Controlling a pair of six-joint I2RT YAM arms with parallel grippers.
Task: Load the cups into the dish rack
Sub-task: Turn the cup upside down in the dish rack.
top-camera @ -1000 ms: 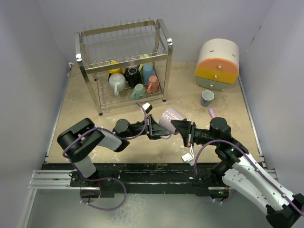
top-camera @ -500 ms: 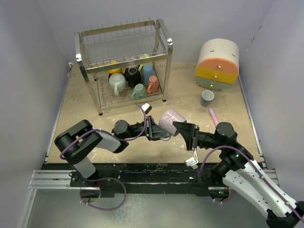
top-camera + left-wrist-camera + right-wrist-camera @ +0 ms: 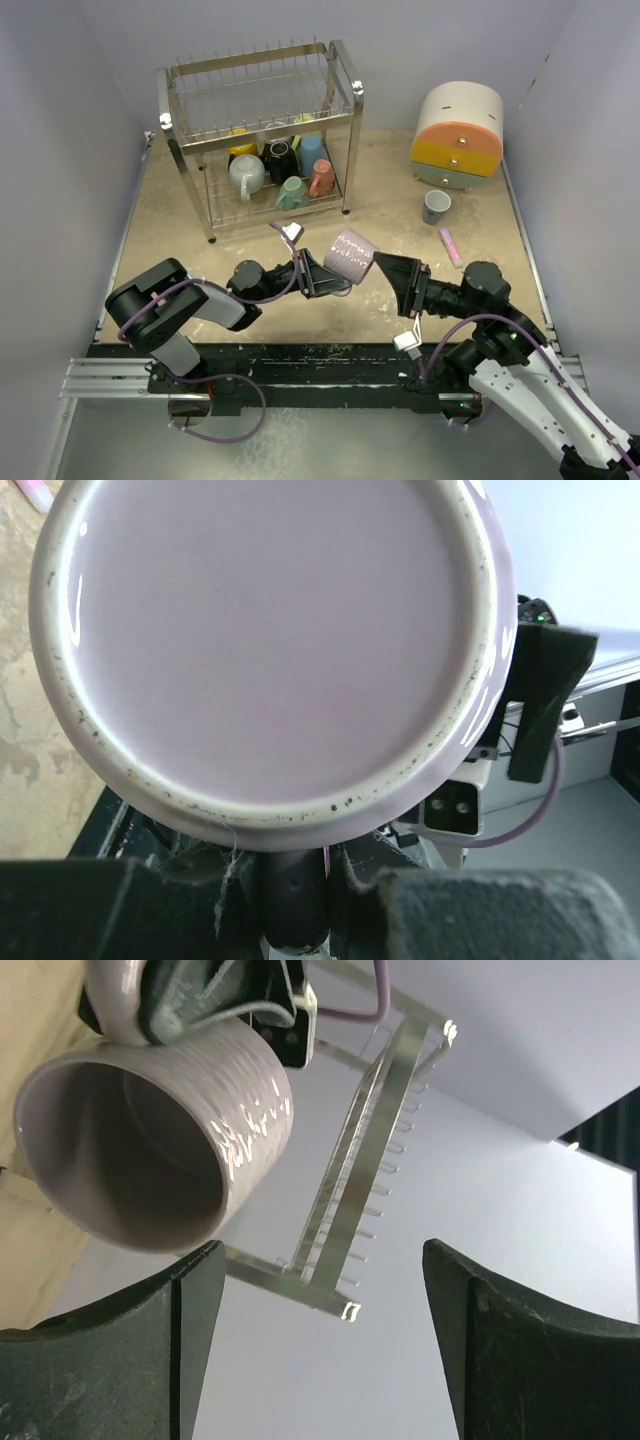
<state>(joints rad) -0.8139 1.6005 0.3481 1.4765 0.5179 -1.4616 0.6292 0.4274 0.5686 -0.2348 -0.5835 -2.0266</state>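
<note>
Pale walls surround the sandy table (image 3: 180, 230). Near its front middle, the left gripper (image 3: 322, 277) is closed on the handle of a lilac mug (image 3: 348, 255), which is tilted with its mouth toward the right gripper (image 3: 400, 286). That gripper has its jaws wide apart, near the mug but not touching it. Several other mugs (image 3: 280, 165) sit in the lower tier of the dish rack (image 3: 265, 128).

Lilac mug (image 3: 150, 1150) upper left, mouth toward camera — right gripper (image 3: 322, 1255) jaws wide apart, dish rack (image 3: 365, 1150) behind.
</note>
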